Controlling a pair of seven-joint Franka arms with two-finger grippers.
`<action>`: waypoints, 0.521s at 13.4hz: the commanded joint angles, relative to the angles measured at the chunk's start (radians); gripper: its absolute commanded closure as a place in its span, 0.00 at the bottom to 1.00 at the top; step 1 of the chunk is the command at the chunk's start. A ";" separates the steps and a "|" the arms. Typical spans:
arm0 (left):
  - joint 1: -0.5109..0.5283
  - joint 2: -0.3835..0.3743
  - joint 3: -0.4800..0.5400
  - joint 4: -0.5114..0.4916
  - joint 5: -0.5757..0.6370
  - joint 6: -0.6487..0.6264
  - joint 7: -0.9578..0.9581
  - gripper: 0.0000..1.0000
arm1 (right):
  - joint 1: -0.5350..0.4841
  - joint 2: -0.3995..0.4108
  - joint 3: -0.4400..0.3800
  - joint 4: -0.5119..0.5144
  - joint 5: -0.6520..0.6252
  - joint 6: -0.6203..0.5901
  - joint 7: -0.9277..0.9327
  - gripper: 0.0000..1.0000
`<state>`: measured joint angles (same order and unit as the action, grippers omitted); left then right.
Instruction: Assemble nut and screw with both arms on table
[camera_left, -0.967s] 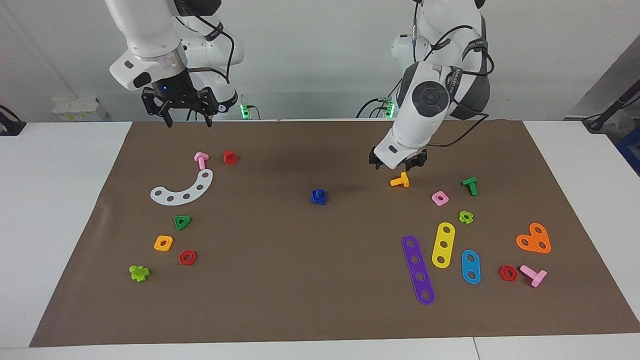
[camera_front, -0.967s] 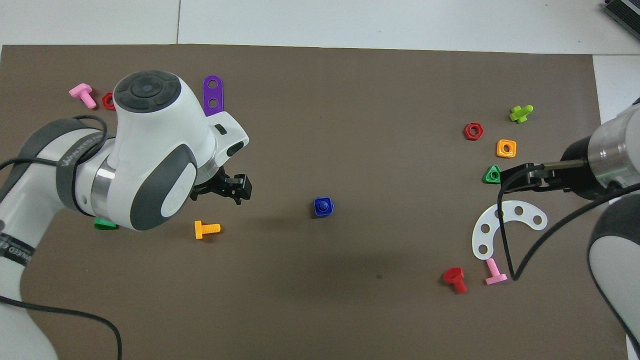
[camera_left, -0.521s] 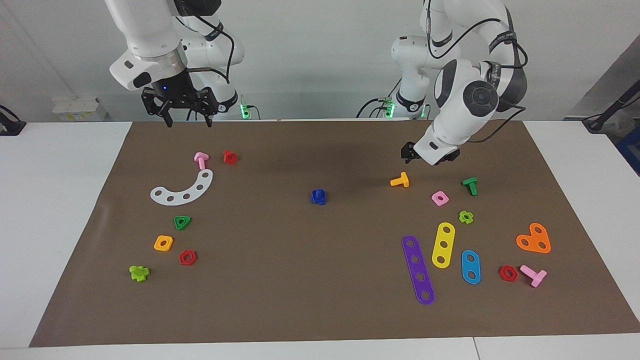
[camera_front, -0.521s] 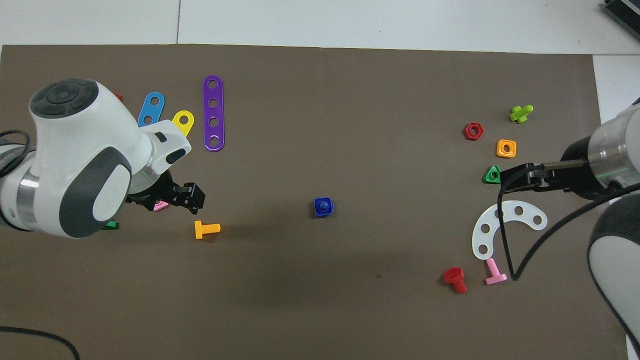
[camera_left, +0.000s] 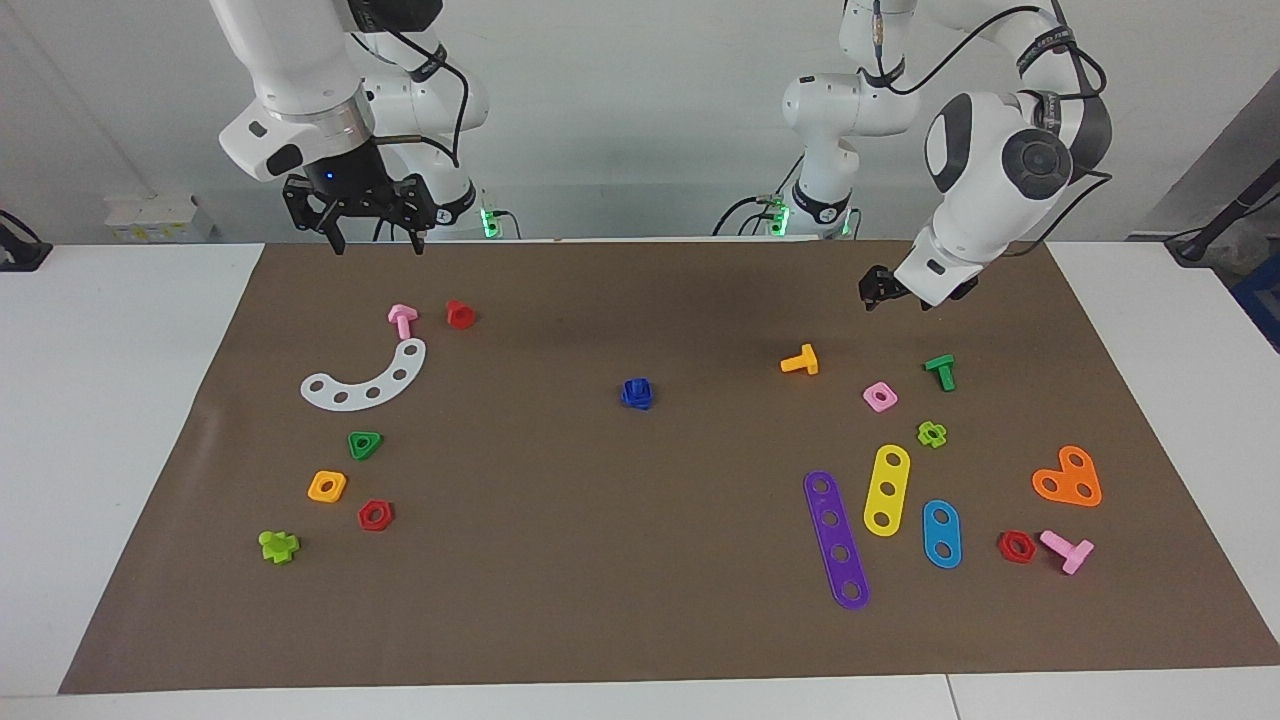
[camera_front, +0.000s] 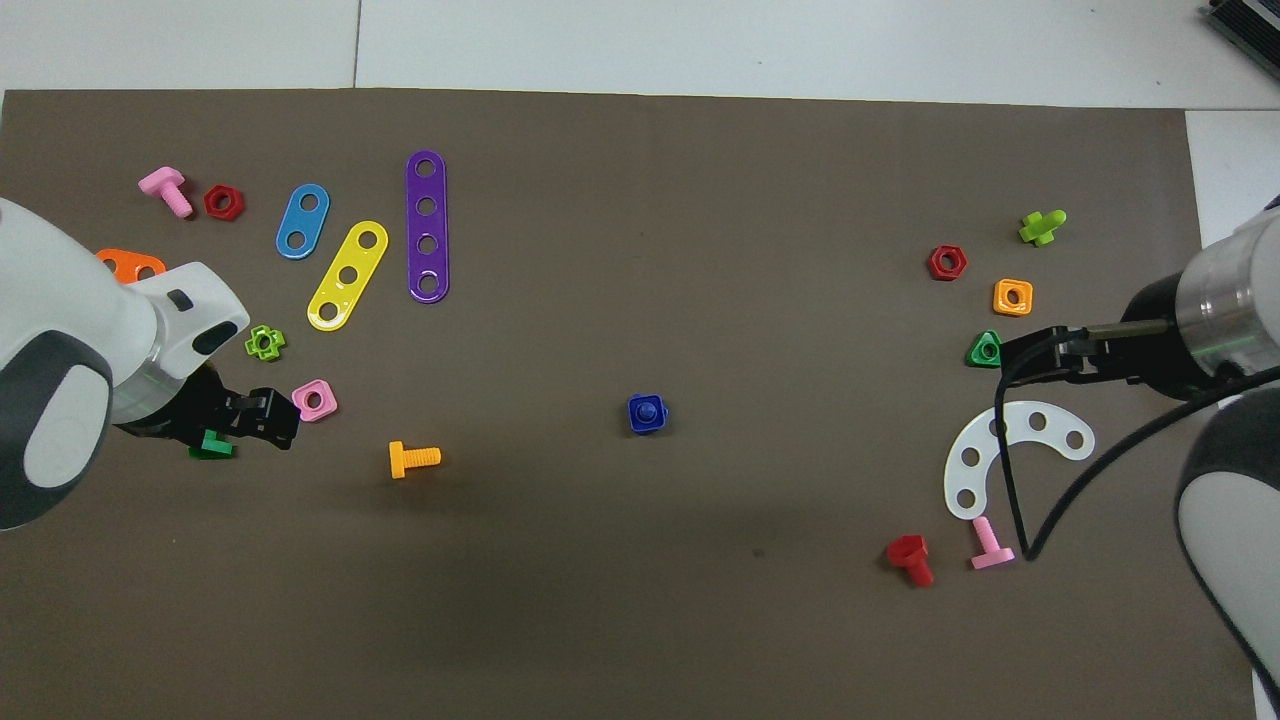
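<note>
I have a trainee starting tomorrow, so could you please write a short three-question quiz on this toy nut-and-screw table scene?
1. True or false: the blue screw sits in the blue nut near the middle of the brown mat.
2. The left gripper is up over the mat near which piece? A) green screw B) white curved strip C) purple strip
3. Fill in: neither the left gripper nor the right gripper holds ____.

Key: 1 true; 2 A; 3 anything.

Robotics lab, two white arms (camera_left: 300, 80) mounted at a white table (camera_left: 120, 400), brown mat (camera_left: 600, 520) strewn with bright plastic toy parts, plain grey wall, black cables, green indicator lights at the bases.
</note>
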<state>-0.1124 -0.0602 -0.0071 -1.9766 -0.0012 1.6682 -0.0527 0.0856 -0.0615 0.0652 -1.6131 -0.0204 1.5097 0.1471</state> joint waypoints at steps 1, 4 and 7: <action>0.036 -0.075 -0.005 -0.035 0.023 0.030 0.027 0.10 | -0.014 -0.008 0.002 -0.007 0.022 -0.011 -0.034 0.00; 0.039 -0.082 -0.002 0.033 0.023 0.016 0.031 0.09 | -0.014 -0.008 0.002 -0.007 0.022 -0.011 -0.034 0.00; 0.037 -0.084 -0.002 0.094 0.023 -0.001 0.030 0.02 | -0.014 -0.008 0.002 -0.007 0.022 -0.011 -0.034 0.00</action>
<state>-0.0825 -0.1389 -0.0039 -1.9153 0.0000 1.6784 -0.0333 0.0856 -0.0615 0.0652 -1.6131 -0.0204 1.5097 0.1471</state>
